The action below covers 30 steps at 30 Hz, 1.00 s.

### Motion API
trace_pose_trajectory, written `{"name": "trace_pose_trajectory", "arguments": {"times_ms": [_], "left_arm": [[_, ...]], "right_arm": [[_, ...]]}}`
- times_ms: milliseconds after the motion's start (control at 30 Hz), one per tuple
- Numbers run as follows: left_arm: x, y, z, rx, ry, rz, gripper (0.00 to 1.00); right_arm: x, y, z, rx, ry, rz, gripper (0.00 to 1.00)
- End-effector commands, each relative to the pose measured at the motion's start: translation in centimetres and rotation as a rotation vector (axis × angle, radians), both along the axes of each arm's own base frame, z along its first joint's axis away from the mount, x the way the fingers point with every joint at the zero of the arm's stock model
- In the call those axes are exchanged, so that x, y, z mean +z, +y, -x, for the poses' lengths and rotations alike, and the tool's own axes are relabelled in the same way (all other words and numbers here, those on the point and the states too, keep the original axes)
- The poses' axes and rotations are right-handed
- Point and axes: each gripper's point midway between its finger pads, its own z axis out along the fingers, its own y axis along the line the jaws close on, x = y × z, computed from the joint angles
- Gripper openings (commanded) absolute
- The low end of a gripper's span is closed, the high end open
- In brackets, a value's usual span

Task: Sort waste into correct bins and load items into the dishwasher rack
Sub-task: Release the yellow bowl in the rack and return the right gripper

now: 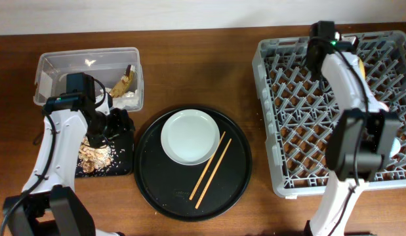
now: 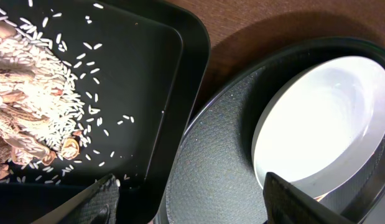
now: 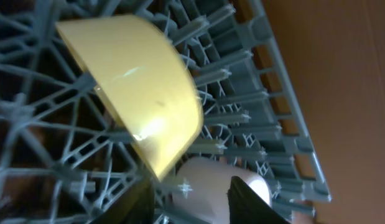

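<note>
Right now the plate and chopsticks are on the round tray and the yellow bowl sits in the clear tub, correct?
No. The yellow bowl is in the rack, not the clear tub; the right wrist view shows it among the pegs. The plate and chopsticks are on the round tray, as stated.

Nothing legible shows in any view — no words, brands, numbers or signs. Every surface is plain or too blurred to read.
</note>
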Motion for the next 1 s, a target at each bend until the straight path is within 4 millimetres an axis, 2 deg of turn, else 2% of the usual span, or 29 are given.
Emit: {"name": "trace_pose_trajectory", "arguments": {"times_ms": [0,33,100,133,267,333,433,567,667,767,867,967], "left_arm": [[0.7,-0.1,-0.1,0.011,-0.022,0.010,0.75],[0.7,-0.1,-0.1,0.011,-0.022,0.010,0.77],[0.7,-0.1,-0.1,0.011,-0.022,0.009,0.78],[0.7,-0.1,-0.1,0.011,-0.022,0.010,0.78],[0.7,0.0,-0.1,0.011,-0.021,0.005,0.80],[0.6,0.1,-0.1,0.012,-0.019,-0.002,0.83],[0.6,0.1,0.1,0.012,-0.012,-0.001,0.83],[0.6,0.1,0.2,0.012,-0.007,0.000,0.83],[0.6,0.1,0.2,0.012,-0.006,0.000,0.83],[0.6,0.1,0.3,0.012,-0.003,0.000,0.84],[0.6,0.1,0.3,0.012,-0.003,0.000,0.84],[0.6,0.1,0.3,0.012,-0.004,0.000,0.84]], "right_arm": [[6.9,3.5,1.8,0.084,-0.164,-0.214,0.65],[7.3,4.6,2.3,0.110,-0.167,-0.280,0.73],[7.8,7.4,3.1,0.180,-0.177,-0.448,0.74],[8.1,10.0,3.7,0.241,-0.179,-0.586,0.74],[8.2,17.5,5.7,0.375,-0.125,-0.970,0.75],[7.9,20.5,6.7,0.444,-0.063,-1.062,0.75],[6.8,24.4,7.9,0.527,0.024,-1.087,0.76],[3.8,29.7,9.9,0.622,0.157,-1.098,0.76],[0.1,33.7,11.5,0.635,0.232,-1.114,0.76],[-3.2,36.1,12.5,0.626,0.262,-1.126,0.74],[-6.3,38.2,13.1,0.653,0.270,-1.124,0.65],[-9.0,38.8,13.3,0.630,0.261,-1.061,0.63]]}}
